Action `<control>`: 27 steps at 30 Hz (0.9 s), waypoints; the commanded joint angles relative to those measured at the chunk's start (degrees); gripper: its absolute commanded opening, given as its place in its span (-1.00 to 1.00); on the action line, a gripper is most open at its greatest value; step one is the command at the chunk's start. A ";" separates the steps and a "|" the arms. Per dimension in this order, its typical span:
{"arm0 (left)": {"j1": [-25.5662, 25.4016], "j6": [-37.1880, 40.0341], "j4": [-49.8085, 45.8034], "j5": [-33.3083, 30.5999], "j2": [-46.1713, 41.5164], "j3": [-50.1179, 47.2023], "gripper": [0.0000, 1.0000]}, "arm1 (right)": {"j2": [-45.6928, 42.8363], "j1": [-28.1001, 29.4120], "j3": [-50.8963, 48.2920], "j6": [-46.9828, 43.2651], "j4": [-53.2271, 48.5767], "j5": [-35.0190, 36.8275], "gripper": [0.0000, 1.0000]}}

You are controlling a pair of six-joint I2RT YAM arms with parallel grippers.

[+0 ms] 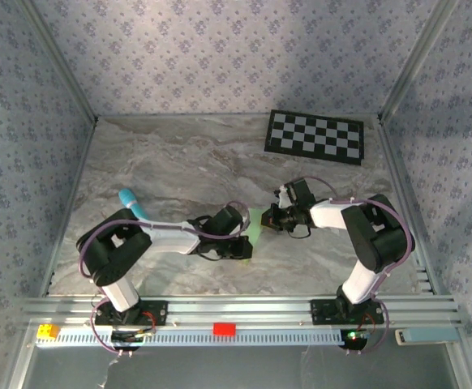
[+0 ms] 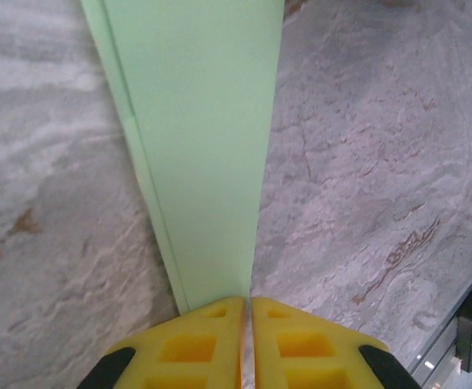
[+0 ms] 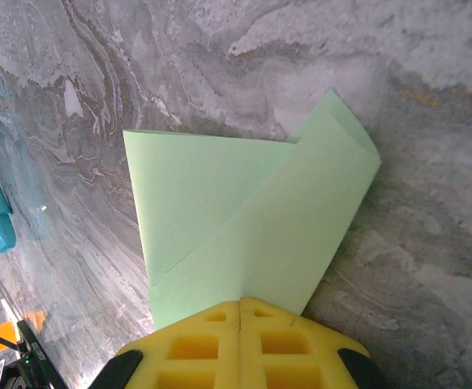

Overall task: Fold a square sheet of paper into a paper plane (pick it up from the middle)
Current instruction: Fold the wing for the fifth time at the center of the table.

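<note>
The square sheet of paper [image 3: 244,203] is mid-table, between the 2 arms and well in front of the checkerboard [image 1: 315,135] at the back right. It's not flat. The right wrist view shows a diagonal flap lying over the sheet with a corner sticking out at the top, and the left wrist view shows 2 layered edges running down its left side.

The left gripper [image 2: 246,324] is closing on 1 edge, yellow pads [image 2: 187,348] nearly touching with only paper between them. The right gripper [image 3: 240,324] is pinched onto another edge.

Handling-wise this looks like thin, light, floppy stuff: smooth, matte, mint green, no print. It'd probably sag or buckle if lifted by 1 corner, and crumple or tear if the 2 arms tug apart too hard. The best hold is likely close to an edge or along a crease, where the doubled layers are stiffer.

The table [image 1: 179,162] has a smooth marble-look top, so the sheet may slide around on it. A cyan stick [image 1: 133,203] lies well off to the left.
</note>
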 commanded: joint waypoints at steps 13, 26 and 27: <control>-2.43 1.16 -9.06 1.37 -3.51 -5.42 -0.86 | 2.11 -0.94 0.33 -1.37 -3.74 5.47 -0.94; -2.70 2.35 -12.05 -1.08 -5.90 -3.77 -0.94 | 2.21 -0.85 0.42 -1.11 -3.81 5.42 -0.94; -2.68 2.33 -12.36 -1.82 -6.63 -3.54 -0.93 | 2.24 -0.89 0.42 -1.11 -3.74 5.26 -0.94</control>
